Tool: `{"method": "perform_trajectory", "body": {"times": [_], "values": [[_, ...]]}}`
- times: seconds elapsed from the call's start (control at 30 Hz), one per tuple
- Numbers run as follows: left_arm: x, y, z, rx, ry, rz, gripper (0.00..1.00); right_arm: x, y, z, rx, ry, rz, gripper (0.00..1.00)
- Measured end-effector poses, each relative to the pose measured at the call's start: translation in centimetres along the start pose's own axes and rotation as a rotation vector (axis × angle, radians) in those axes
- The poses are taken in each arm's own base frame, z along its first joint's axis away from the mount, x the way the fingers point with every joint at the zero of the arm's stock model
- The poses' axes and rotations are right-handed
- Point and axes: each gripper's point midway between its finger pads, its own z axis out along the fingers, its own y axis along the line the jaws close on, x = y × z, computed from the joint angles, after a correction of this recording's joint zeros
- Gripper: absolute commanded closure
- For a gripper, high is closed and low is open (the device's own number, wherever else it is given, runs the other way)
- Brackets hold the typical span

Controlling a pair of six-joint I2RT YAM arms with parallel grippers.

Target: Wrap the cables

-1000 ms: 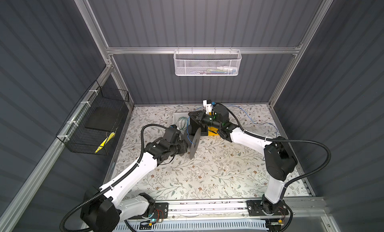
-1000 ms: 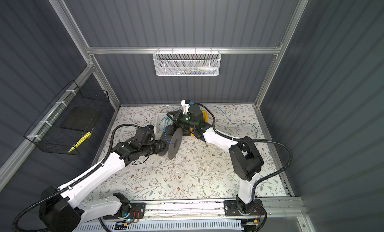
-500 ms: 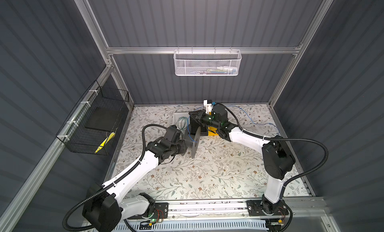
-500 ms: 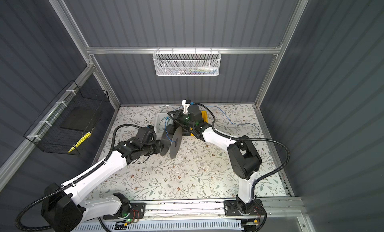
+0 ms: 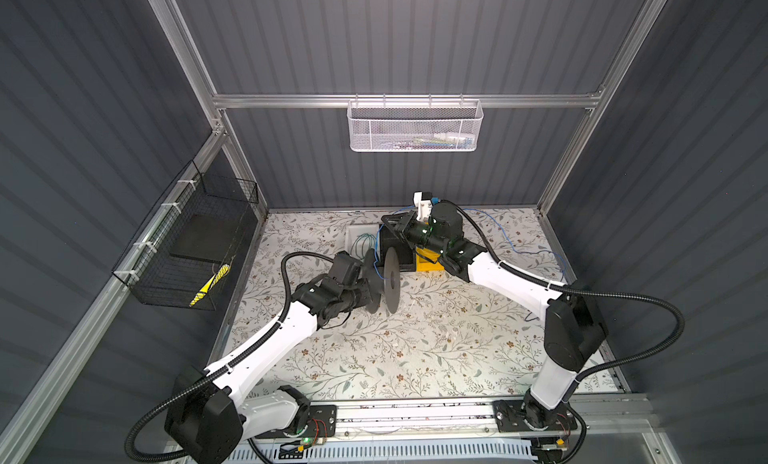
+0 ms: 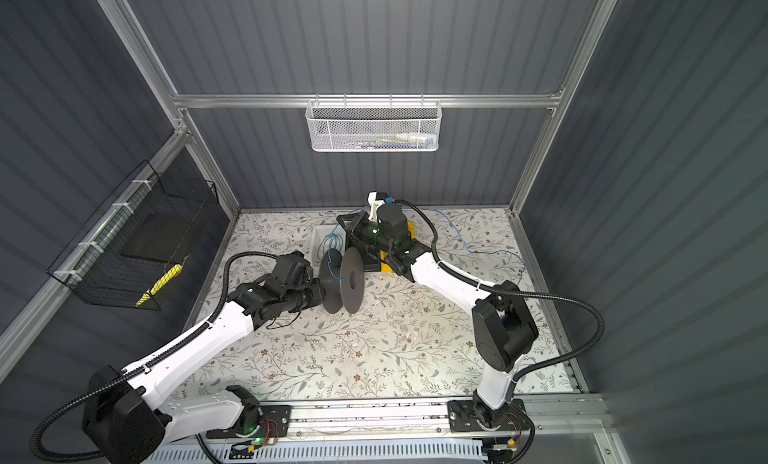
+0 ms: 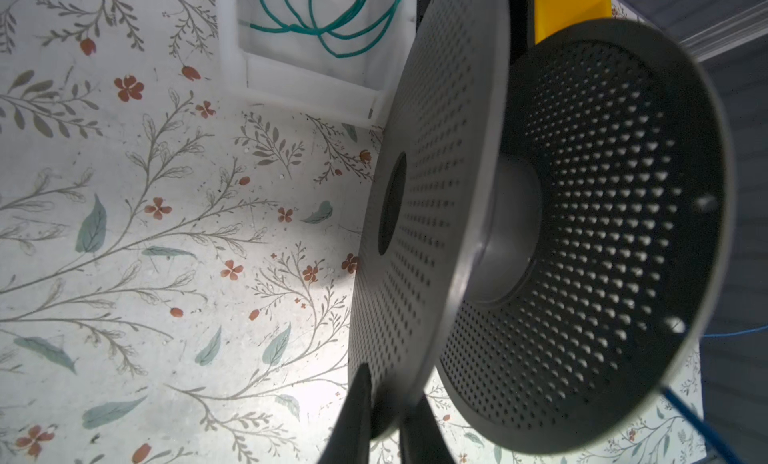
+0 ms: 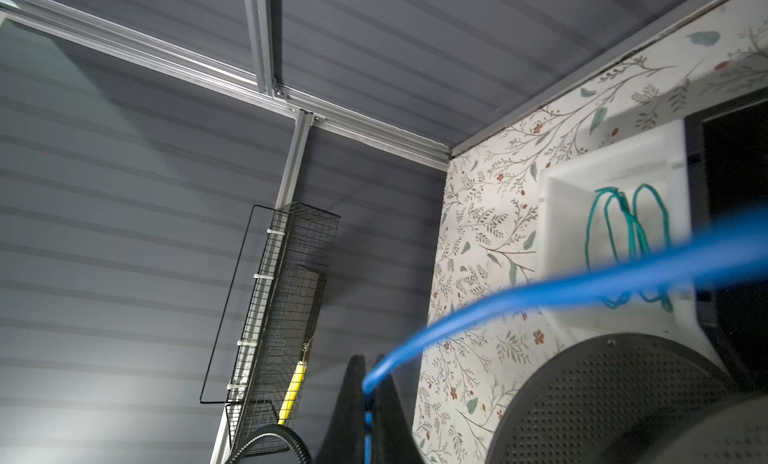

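The left gripper [image 7: 390, 399] is clamped on the rim of the grey spool [image 7: 582, 233], where we see it in both top views. We see the right gripper [image 8: 368, 378] pinching the blue wire [image 8: 540, 291], blurred there; its loose part trails over the far right of the table [image 5: 415, 358].

**Open front, crowded back middle**

The floral mat [image 5: 415, 349] is bare across its near half, leaving wide passage between the arm bases. At the back middle, the upright spool [image 5: 390, 281], white tray [image 5: 351, 231], black box [image 5: 405, 260] and yellow block [image 5: 428, 265] stand packed together. The left arm [image 5: 270, 345] and right arm [image 5: 511, 281] converge there. The blue wire [image 8: 540, 289] bars the gap beside the tray and trails over the mat's far right.
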Motion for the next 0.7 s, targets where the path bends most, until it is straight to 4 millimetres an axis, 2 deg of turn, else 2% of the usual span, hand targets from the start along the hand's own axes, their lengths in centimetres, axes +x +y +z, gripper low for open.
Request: {"method": "perform_trajectory", "body": {"times": [0.3, 0.57, 0.7], "values": [[-0.2, -0.2, -0.1, 0.007, -0.004, -0.018, 0.85, 0.9, 0.0, 0.2, 0.016, -0.022, -0.002, 1.0], [-0.9, -0.9, -0.6, 0.024, -0.019, -0.017, 0.85, 1.0, 1.3, -0.4, 0.001, -0.06, -0.01, 1.0], [-0.9, -0.9, -0.6, 0.024, -0.02, -0.017, 0.85, 1.2, -0.4, -0.7, 0.02, -0.089, -0.008, 1.0]]}}
